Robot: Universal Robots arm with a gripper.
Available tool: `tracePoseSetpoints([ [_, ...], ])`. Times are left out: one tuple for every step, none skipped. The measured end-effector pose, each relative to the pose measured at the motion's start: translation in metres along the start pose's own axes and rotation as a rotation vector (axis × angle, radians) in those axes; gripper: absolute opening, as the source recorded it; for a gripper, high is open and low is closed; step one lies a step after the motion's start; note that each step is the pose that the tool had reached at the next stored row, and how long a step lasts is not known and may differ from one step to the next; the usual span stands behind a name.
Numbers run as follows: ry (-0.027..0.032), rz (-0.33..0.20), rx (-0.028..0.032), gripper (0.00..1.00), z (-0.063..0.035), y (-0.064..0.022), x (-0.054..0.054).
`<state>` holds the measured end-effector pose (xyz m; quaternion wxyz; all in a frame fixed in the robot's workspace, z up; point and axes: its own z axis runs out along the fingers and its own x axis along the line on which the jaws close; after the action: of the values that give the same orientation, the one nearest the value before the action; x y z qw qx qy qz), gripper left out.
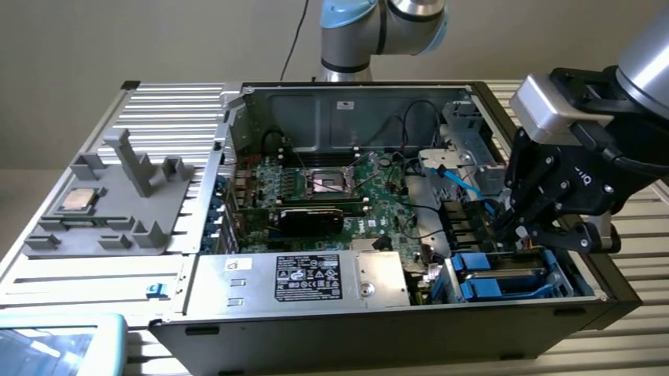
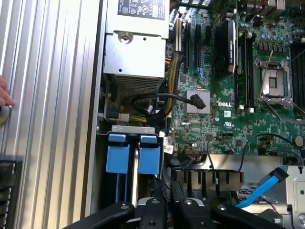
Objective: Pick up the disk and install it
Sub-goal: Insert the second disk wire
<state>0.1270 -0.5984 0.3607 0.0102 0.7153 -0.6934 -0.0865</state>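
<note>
Even soft light, mild glare, slight blur

Two blue carrier handles (image 2: pixel 133 160) stand side by side in the drive bay, just beside the green motherboard (image 2: pixel 224 109). The grey power supply (image 2: pixel 136 47) sits beyond them. The gripper (image 2: pixel 164 210) hangs over the bay.

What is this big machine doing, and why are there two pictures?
It is a robot arm reaching into an open black computer case on a ribbed metal table. One picture comes from a camera standing nearby; the other from a camera on the arm's wrist, looking down. The black gripper is low over the blue plastic drive carriers in the case's corner. Whether it holds the disk I cannot tell. Inside lie a green circuit board and a grey power box with a black label. Beside the case, a grey plastic holder carries a small square silver chip.
</note>
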Motion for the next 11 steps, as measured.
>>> tracePoseSetpoints([
  [0.0159, 0.002, 0.0001, 0.16, 0.0, 0.0, -0.0002],
  [0.0309, 0.004, 0.0011, 0.16, 0.0001, -0.0001, -0.0008],
  [0.0408, 0.005, 0.002, 0.16, 0.0002, -0.0002, -0.0013],
  [0.0454, 0.006, 0.0022, 0.16, 0.0004, -0.0002, -0.0015],
  [0.0466, 0.006, 0.0022, 0.16, 0.0008, -0.0002, -0.0015],
  [0.0478, 0.006, 0.0022, 0.16, 0.0013, -0.0002, -0.0015],
  [0.0501, 0.007, 0.0022, 0.16, 0.0021, -0.0003, -0.0014],
  [0.0546, 0.007, 0.0021, 0.16, 0.0031, -0.0005, -0.0014],
  [0.0594, 0.008, 0.002, 0.16, 0.0041, -0.0006, -0.0014],
  [0.0643, 0.009, 0.0018, 0.16, 0.0052, -0.0008, -0.0015],
  [0.0701, 0.009, 0.0017, 0.16, 0.0062, -0.0009, -0.0015],
])
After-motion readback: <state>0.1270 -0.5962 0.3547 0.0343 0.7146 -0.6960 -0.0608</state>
